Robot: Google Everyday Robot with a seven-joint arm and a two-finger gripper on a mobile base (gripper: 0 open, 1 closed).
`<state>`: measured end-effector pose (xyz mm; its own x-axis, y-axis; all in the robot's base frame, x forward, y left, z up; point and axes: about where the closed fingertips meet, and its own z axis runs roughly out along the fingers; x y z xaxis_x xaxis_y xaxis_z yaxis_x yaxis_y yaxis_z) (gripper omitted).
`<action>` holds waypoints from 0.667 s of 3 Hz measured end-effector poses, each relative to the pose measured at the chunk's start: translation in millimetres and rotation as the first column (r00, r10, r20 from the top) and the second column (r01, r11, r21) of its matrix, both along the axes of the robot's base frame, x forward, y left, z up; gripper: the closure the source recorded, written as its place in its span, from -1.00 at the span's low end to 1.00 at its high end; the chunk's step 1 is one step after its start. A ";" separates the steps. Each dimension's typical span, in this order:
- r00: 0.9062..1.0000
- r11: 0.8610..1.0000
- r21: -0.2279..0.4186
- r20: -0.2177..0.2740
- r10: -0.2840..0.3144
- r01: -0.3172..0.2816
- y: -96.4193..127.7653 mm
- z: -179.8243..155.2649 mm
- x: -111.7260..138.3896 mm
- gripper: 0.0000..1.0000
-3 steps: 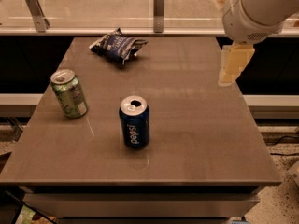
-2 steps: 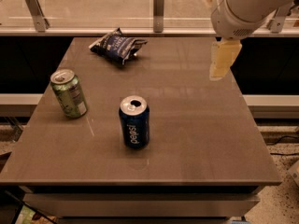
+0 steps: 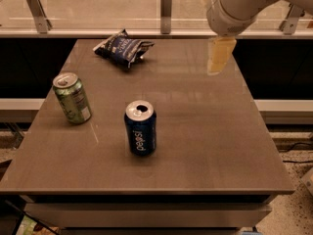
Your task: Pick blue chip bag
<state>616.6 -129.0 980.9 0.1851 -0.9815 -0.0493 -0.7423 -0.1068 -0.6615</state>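
approach step: the blue chip bag (image 3: 123, 47) lies crumpled near the far-left corner of the table (image 3: 205, 146), well apart from the gripper (image 3: 218, 58) hanging over the far right. next it must cross left and descend onto the bag. the gripper is spread wide open; it touches nothing.
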 end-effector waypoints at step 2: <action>0.992 0.994 0.018 0.064 0.109 -0.110 25.0 -11.2 40.0 -1.00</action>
